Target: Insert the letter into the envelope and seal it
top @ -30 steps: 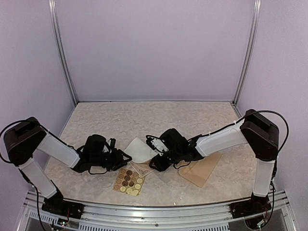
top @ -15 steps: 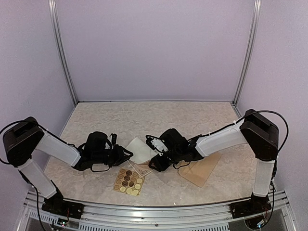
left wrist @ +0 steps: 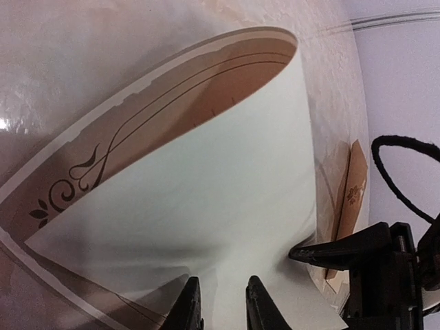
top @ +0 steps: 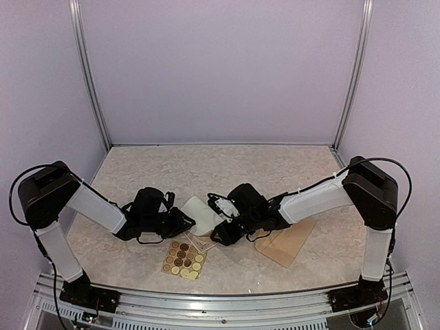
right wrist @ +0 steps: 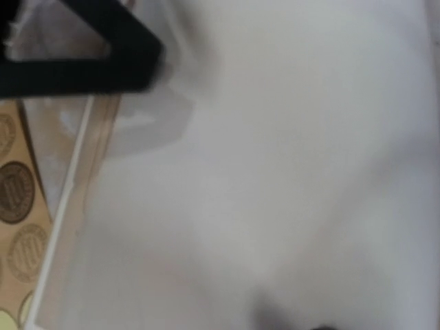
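The letter, cream with a dark scrolled border, lies curled white-back-up just beyond the sticker sheet, its long axis diagonal to it, between the left gripper, whose fingers stand narrowly apart at its edge, grip unclear, and the right gripper, whose fingers I cannot judge.

Soft, even light, faint shadows; the letter blurs badly at the right wrist, sharp at the left

Pale lilac walls are enclosing a cream mottled tabletop; metal posts are rising at upper left and right, even light falling throughout.
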